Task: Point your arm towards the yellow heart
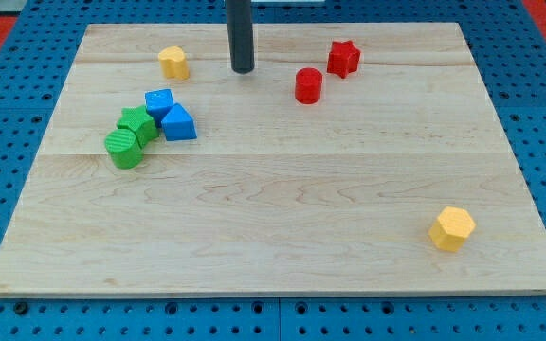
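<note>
The yellow heart (172,62) lies near the view's top left of the wooden board (282,199). My tip (243,70) stands on the board to the heart's right, about a block's width and a half away, not touching it. The dark rod comes down from the view's top edge.
A red cylinder (308,85) and a red star (343,58) lie right of the tip. A blue cube (159,102), a blue triangle (178,123), a green star (137,123) and a green cylinder (123,149) cluster at the left. A yellow hexagon (452,228) lies bottom right.
</note>
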Controlling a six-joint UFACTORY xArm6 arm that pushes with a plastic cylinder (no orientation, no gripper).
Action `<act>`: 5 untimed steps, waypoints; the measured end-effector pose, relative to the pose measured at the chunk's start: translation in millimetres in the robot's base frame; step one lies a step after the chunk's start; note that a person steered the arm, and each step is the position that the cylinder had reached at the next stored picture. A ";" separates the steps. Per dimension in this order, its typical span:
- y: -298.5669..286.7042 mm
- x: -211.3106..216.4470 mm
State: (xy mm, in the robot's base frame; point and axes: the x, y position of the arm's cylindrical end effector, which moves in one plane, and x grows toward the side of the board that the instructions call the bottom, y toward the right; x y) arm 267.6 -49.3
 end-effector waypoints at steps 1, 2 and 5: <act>-43.3 -39.1; -118.8 -46.5; -151.9 -19.3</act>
